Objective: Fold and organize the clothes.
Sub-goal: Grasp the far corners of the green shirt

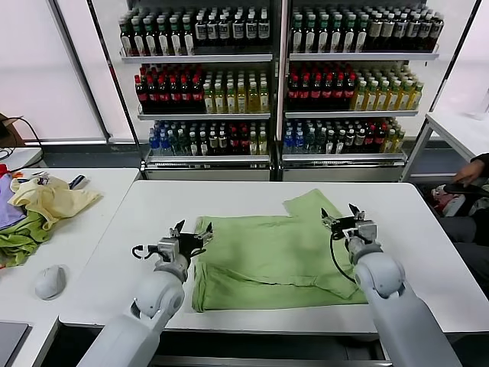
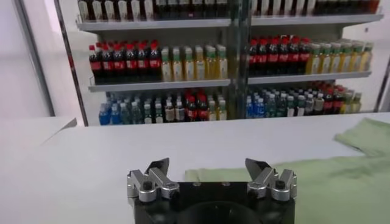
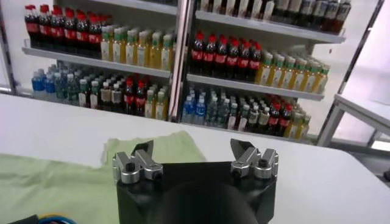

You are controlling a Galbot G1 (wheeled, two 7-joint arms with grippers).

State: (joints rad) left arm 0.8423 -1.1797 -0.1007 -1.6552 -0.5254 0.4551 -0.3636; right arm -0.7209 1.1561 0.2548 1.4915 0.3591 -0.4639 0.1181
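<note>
One light green shirt is laid flat on the white desk, between the two arms. It appears partly folded: the near edge is doubled over into a straight band, and one sleeve is spread out toward the far right corner. The fold is judged to be in its early or middle stage; at least one or two further folds seem to be needed before the shirt can be set aside.

The left claw is held wide at the shirt's left edge, with nothing gripped. The right claw is likewise spread wide near the sleeve at the shirt's right side, and nothing is held in it. In both wrist views the fingers are seen well apart above the green cloth.

More clothing, yellow, green and purple, is heaped on a neighbouring desk to the left and is judged still to be folded.

Behind the desk, shelves of bottled drinks are seen. No brand, label or writing can be read on the bottles, and no print is visible on the shirt.
</note>
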